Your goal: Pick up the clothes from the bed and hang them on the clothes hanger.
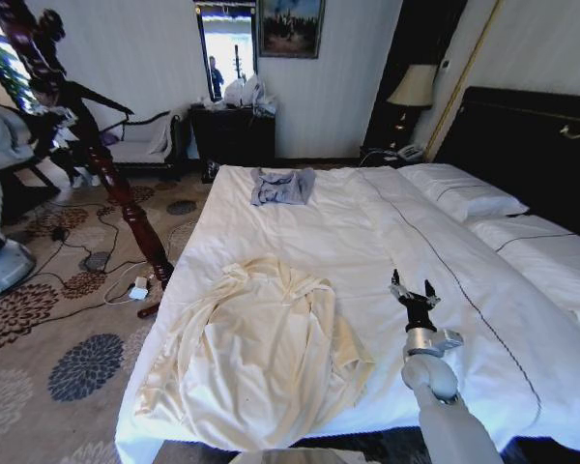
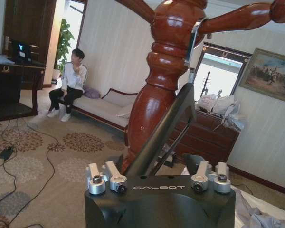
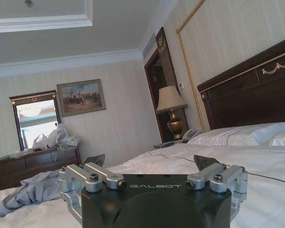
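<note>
The clothes (image 1: pixel 261 348), a large cream garment, lie spread flat on the bed (image 1: pixel 387 242) near its foot on the left side. My right gripper (image 1: pixel 414 290) hovers over the white sheet to the right of the clothes, open and holding nothing; its wrist view looks low across the bed (image 3: pixel 180 164) between spread fingers (image 3: pixel 206 162). The clothes hanger (image 1: pixel 116 179), a dark red-brown turned-wood stand, rises left of the bed. My left gripper (image 2: pixel 154 161) sits open just in front of the clothes hanger's pole (image 2: pixel 168 61), with a dark slanted bar crossing between its fingers.
A small grey-blue garment (image 1: pixel 282 186) lies at the bed's far end. Pillows (image 1: pixel 461 190) and a dark headboard (image 1: pixel 532 145) are on the right. A dresser (image 1: pixel 234 130), a lamp (image 1: pixel 413 89) and a bench (image 1: pixel 145 145) line the wall. Cables (image 1: pixel 97 280) trail over the carpet.
</note>
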